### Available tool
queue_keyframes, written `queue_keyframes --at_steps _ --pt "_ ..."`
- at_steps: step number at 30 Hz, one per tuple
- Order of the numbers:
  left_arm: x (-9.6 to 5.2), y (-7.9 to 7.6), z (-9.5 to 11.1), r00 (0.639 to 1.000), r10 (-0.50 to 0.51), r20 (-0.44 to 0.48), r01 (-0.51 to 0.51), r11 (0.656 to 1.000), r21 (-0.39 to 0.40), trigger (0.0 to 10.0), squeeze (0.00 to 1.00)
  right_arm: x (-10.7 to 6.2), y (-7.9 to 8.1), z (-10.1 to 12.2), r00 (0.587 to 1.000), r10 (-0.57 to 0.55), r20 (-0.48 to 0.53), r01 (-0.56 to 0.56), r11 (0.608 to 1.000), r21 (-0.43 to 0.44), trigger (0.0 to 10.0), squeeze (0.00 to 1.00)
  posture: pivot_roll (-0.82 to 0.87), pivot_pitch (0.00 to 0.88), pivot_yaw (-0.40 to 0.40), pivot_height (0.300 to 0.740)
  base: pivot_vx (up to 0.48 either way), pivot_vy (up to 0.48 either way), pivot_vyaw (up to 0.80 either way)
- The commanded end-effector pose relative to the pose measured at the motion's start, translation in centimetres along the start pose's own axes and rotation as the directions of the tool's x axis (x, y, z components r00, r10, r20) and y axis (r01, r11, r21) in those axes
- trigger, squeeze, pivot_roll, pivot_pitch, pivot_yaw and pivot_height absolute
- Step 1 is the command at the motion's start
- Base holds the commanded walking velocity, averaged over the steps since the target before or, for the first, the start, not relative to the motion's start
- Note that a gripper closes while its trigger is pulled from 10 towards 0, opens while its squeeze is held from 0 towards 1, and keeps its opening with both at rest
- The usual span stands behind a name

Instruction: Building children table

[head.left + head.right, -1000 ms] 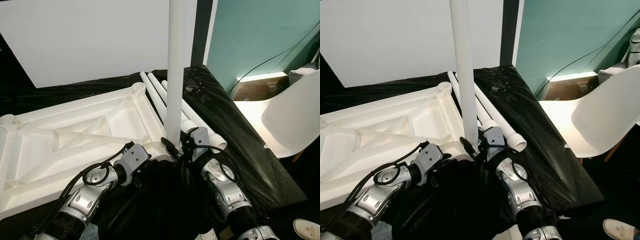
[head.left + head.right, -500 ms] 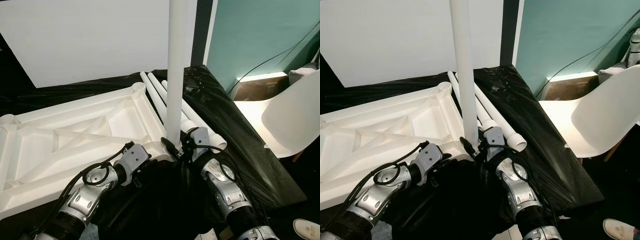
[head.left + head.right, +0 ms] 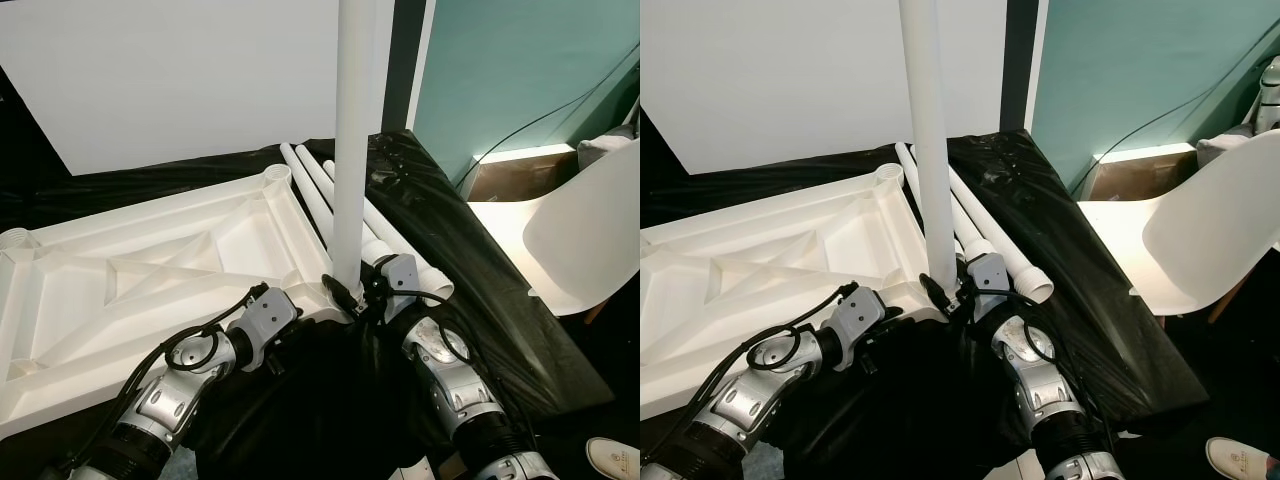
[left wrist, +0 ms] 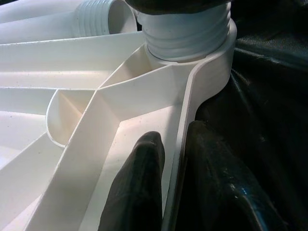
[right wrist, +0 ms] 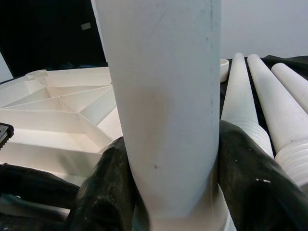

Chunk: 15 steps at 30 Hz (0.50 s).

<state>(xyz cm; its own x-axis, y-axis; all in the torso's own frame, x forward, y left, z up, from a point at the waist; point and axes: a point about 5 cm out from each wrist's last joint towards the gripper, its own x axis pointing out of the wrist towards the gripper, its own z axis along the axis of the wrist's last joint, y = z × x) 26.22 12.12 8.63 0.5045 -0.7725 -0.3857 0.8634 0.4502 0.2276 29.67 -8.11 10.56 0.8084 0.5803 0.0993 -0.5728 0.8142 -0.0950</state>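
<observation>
Right gripper point(image 5: 168, 192) jaws clamped on smooth white leg point(image 3: 352, 140), left gripper point(image 4: 175, 187) jaws pinching ribbed tabletop point(image 3: 150, 270) rim.

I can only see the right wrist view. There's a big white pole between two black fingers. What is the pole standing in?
Observer: The table leg stands upright with its threaded end in the corner socket of the upside-down white tabletop.
Operator: Is the other pincer helping?
Observer: Yes. The left pincer clamps the tabletop's rim, one finger inside and one outside.
Operator: Is the tabletop on the floor?
Observer: It lies on black plastic sheeting.
Operator: What else is nearby?
Observer: A white chair stands on the robot's right.
</observation>
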Motion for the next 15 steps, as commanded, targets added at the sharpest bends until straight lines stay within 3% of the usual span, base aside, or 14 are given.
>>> queue_keyframes --at_steps 1,11,12,13,14,15 --pt "0.1 -4.2 -2.6 0.950 -0.298 -0.089 0.293 0.954 -0.065 10.0 0.00 -0.8 -3.5 -0.1 0.979 -0.203 -0.034 0.203 0.979 -0.006 4.9 0.00 -0.04 0.000 0.045 0.740 0.000 0.000 0.00" --pt "0.1 -4.2 -2.6 0.950 -0.298 -0.089 0.293 0.954 -0.065 10.0 0.00 -0.8 -3.5 -0.1 0.979 -0.203 -0.034 0.203 0.979 -0.006 4.9 0.00 -0.04 0.000 0.045 0.740 0.000 0.000 0.00" --pt "0.1 -4.2 -2.6 0.951 -0.297 -0.089 0.293 0.954 -0.064 10.0 0.00 -0.7 -3.5 -0.1 0.978 -0.204 -0.038 0.203 0.979 -0.026 10.0 0.00 -0.04 0.000 0.000 0.740 0.000 0.000 0.00" --pt "0.3 -2.8 -0.9 0.983 -0.181 0.030 0.183 0.982 -0.049 10.0 1.00 -0.9 -3.2 -0.1 0.978 -0.207 -0.039 0.205 0.977 -0.049 10.0 0.00 -0.03 0.000 0.000 0.740 0.000 0.000 0.00" --pt "0.3 -2.8 -0.9 0.983 -0.181 0.030 0.183 0.982 -0.049 10.0 1.00 -0.9 -3.2 -0.1 0.978 -0.207 -0.039 0.205 0.977 -0.049 10.0 0.00 -0.03 0.000 0.000 0.740 0.000 0.000 0.00" --pt "0.3 -1.8 0.4 0.989 -0.089 0.118 0.096 0.994 -0.050 10.0 1.00 -1.0 -2.9 -0.1 0.977 -0.209 -0.039 0.207 0.976 -0.063 10.0 0.00 -0.03 0.000 0.000 0.740 0.000 0.000 0.00"
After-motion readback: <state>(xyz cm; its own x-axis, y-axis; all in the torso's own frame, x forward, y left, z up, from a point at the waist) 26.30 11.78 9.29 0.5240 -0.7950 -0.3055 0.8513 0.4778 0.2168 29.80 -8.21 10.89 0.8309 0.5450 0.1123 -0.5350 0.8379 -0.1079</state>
